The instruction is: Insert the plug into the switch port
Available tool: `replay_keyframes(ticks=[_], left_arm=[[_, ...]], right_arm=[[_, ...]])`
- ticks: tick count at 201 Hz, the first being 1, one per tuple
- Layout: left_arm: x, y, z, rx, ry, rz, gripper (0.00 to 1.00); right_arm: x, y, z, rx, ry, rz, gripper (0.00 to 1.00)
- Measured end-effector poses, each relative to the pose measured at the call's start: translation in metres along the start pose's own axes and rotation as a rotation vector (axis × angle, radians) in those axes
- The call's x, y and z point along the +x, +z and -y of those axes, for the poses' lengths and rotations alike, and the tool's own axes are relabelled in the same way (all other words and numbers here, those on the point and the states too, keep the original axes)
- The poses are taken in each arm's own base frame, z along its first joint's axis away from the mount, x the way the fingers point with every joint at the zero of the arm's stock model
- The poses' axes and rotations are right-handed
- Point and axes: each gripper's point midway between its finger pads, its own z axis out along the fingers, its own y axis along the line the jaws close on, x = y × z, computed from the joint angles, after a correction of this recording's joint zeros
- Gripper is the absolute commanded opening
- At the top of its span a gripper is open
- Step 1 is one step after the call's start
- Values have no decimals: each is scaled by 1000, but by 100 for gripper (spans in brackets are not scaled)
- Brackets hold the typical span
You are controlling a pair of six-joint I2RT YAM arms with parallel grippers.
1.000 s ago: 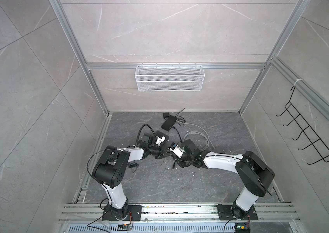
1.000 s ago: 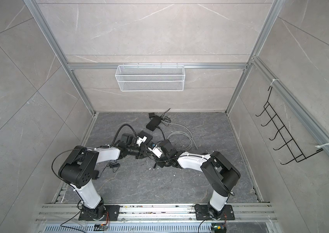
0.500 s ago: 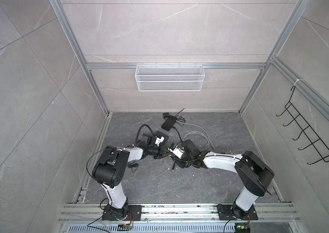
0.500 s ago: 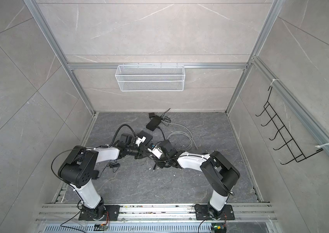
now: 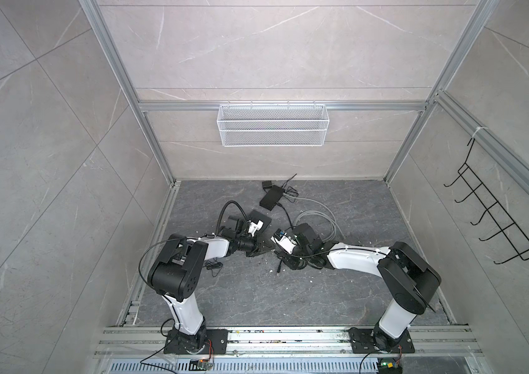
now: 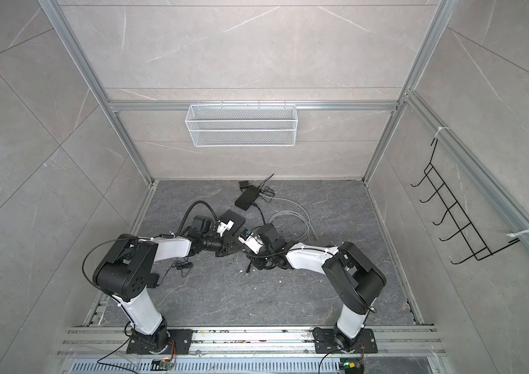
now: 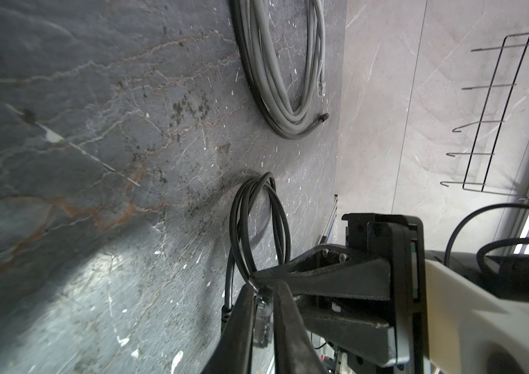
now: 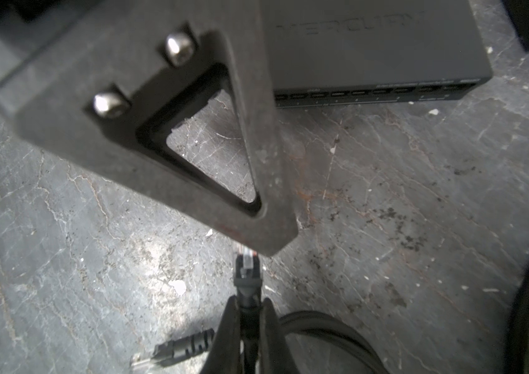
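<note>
Two arms meet low over the middle of the dark stone counter (image 5: 256, 291); findings run left to right. Left gripper (image 7: 264, 288) points right; its fingers (image 7: 243, 323) are closed on the clear tip of the plug (image 7: 263, 311), one against each side. On the far side of this gripper the switch (image 8: 370, 48) lies flat on the counter, port row turned toward the grippers; the plug is near it but apart from every port. The plug sits between the two grippers at mid-counter; whether it touches the surface cannot be told. Right gripper (image 8: 248, 302) points left, facing the other; its fingers (image 8: 227, 327) are clamped on the plug's black boot; the black cable (image 8: 337, 327) loops away behind them. One loose black connector (image 8: 175, 351) lies on the counter just beside the right fingers. A second black box (image 5: 271, 197) rests at the far middle with leads attached; a grey cable coil (image 5: 321, 220) lies to its right, beyond the right wrist; a black hook rack (image 5: 499, 223) hangs on the right wall.
</note>
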Motion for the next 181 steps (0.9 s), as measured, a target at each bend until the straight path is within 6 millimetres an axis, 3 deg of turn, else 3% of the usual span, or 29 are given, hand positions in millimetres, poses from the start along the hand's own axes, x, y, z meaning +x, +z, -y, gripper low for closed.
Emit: replay_keyframes(ticks=[31,48,75,85,141,181], left_arm=[[0,0,0,1,2,0,12],[0,0,0,1,4,3,9],[2,-1,0,6,-10,12,9],[4,-2,-1,9,-22,16,8],[6,-2,-2,29,-87,32,8],[3,-2,2,45,-98,39,8]], right_arm=[[0,0,0,-5,9,0,2],[1,0,1,-9,28,0,7],[0,0,0,-15,64,2,32],[-2,0,1,-13,74,12,37],[-4,-33,5,6,113,197,41],[-15,-42,1,-65,116,360,39]])
